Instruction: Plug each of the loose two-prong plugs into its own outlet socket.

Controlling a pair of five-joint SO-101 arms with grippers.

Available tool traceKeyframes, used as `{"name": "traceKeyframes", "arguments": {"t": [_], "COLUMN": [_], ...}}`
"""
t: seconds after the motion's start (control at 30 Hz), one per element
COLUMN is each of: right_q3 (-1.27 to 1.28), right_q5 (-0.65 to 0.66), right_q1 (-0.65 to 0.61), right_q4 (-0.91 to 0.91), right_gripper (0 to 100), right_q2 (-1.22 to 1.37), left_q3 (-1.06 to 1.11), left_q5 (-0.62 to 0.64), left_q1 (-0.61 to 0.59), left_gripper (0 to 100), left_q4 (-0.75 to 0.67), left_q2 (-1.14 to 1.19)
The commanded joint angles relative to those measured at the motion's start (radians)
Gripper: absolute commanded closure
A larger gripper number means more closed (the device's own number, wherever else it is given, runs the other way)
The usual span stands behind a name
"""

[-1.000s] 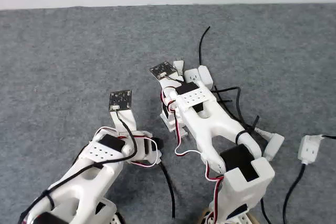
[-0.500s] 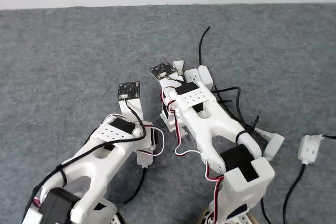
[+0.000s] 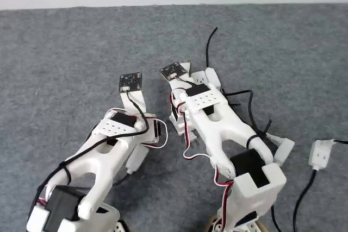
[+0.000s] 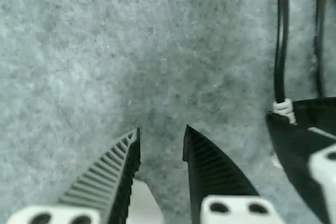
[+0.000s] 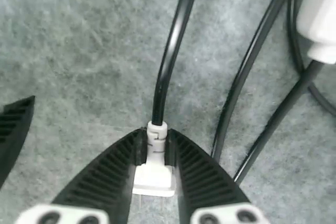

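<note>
The right gripper (image 5: pixel 156 141) is clamped on a white plug (image 5: pixel 154 174). The plug's long axis runs in line with the fingers (image 5: pixel 113 171), cord end outward and prong end back toward the wrist. Its black cord (image 5: pixel 172 56) leads straight on over the grey carpet (image 5: pixel 68 40). The left gripper (image 4: pixel 161 132) hangs close by, at 9 o'clock from it in the high view; it grips nothing. A white socket block (image 3: pixel 319 153) lies at 4 o'clock on the carpet, well apart
</note>
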Motion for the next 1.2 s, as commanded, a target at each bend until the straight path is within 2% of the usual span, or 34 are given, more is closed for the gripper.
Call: {"name": "traceKeyframes", "arguments": {"t": [0.0,0.07,0.17,0.27,0.33,0.43,0.5,0.6,0.7,0.97,1.17], "right_q3": [-0.034,-0.034,-0.035,-0.035,-0.035,-0.035,-0.034,-0.034,-0.034,-0.031,-0.032], "right_q5": [-0.006,-0.005,-0.005,-0.005,-0.005,-0.005,-0.005,-0.005,-0.005,-0.005,-0.005], "right_q1": [0.027,0.027,0.027,0.027,0.027,0.027,0.027,0.027,0.027,0.027,0.027], "right_q4": [0.015,0.015,0.015,0.015,0.015,0.013,0.008,0.007,0.007,0.007,0.007], "right_gripper": [99.0,99.0,99.0,99.0,99.0,99.0,99.0,99.0,99.0,99.0,99.0], "right_q2": [-0.071,-0.071,-0.068,-0.065,-0.064,-0.062,-0.062,-0.062,-0.062,-0.062,-0.062], "left_q3": [-0.053,-0.062,-0.082,-0.137,-0.162,-0.134,-0.056,0.102,0.200,0.228,0.255], "left_q5": [-0.009,-0.044,-0.170,-0.249,-0.315,-0.408,-0.440,-0.460,-0.456,-0.456,-0.462], "left_q1": [-0.008,-0.018,-0.037,-0.086,-0.123,-0.163,-0.180,-0.161,-0.121,-0.032,0.114], "left_gripper": [88,86,77,68,66,69,72,81,89,90,90], "left_q4": [-0.021,-0.017,0.025,0.138,0.230,0.339,0.351,0.258,0.161,0.149,0.278], "left_q2": [-0.005,-0.005,-0.006,-0.028,-0.083,-0.224,-0.325,-0.433,-0.439,-0.350,-0.474]}}
